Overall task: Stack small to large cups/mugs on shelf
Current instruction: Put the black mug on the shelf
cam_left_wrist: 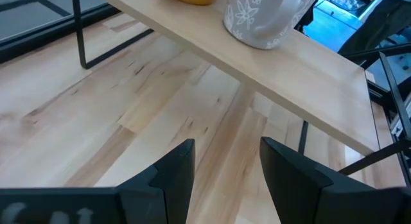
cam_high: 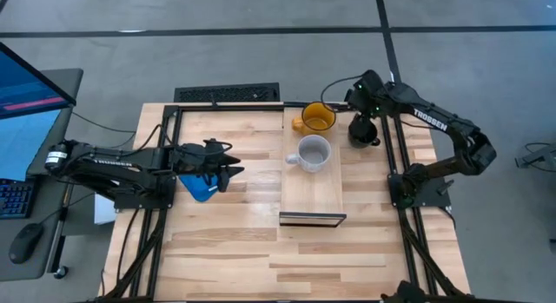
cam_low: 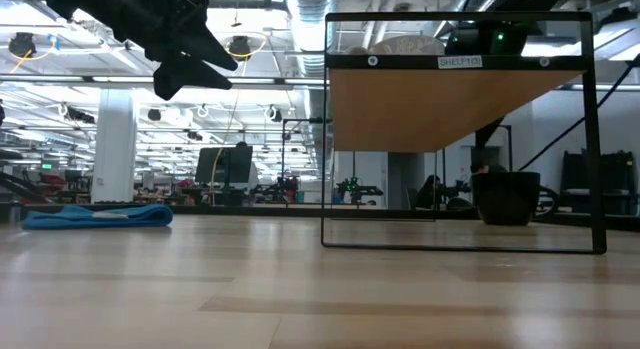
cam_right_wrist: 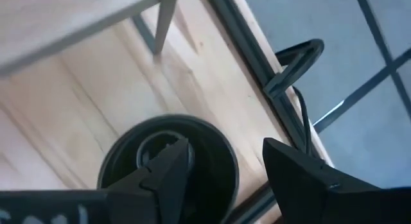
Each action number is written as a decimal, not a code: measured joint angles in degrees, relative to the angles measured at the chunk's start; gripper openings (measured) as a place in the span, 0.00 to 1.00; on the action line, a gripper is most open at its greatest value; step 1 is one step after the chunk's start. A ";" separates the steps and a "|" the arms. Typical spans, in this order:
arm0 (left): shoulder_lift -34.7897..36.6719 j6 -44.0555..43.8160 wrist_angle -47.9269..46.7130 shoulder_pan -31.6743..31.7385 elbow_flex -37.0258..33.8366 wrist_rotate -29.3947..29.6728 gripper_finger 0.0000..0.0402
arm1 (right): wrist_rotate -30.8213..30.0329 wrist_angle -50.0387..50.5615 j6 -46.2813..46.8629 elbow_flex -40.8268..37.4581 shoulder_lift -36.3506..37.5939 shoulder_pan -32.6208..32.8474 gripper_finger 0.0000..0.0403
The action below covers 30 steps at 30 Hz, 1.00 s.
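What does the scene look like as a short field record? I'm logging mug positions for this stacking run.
yellow mug: on shelf, far end
grey mug: on shelf, beside yellow mug
black mug: on table, right of shelf
right gripper: open, one finger over the black mug's mouth, the other outside its rim
left gripper: open, empty, left of shelf
blue cloth: on table under left gripper

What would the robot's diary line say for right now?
right gripper open over black mug on table | yellow mug, grey mug on shelf | left gripper open, waiting above blue cloth
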<state>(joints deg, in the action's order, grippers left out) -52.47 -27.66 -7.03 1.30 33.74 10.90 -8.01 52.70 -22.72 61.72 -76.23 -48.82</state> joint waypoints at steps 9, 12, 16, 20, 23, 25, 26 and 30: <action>0.00 0.00 -0.01 0.00 0.00 0.00 0.42 | 0.20 1.95 -9.29 0.10 0.00 0.04 0.55; 0.00 0.00 -0.04 0.00 0.00 0.00 0.42 | 0.48 1.83 -9.29 0.02 0.00 0.04 0.55; 0.00 0.00 -0.04 0.00 0.00 0.00 0.42 | 0.64 1.43 -9.39 -0.65 0.00 0.04 0.55; 0.00 0.00 -0.12 0.00 0.00 0.00 0.42 | 0.66 1.17 -9.38 -1.03 -0.44 0.05 0.55; 0.00 0.00 -0.63 0.00 0.00 0.00 0.42 | 0.65 1.25 -8.85 -1.05 -1.97 0.04 0.55; 0.00 -0.01 -1.51 0.00 0.00 -0.03 0.42 | 0.63 1.19 -8.85 -1.05 -3.33 0.09 0.55; -0.01 0.00 -1.89 0.01 -0.01 -0.04 0.42 | 0.63 1.19 -8.85 -1.05 -4.17 0.09 0.55; -0.02 -0.37 -2.93 0.00 -0.02 -0.04 0.42 | 0.48 0.81 -8.92 -1.03 -6.96 0.04 0.55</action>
<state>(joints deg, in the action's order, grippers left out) -52.49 -28.03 -9.96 1.30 33.71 10.85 -7.53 53.51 -31.64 60.69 -83.19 -48.77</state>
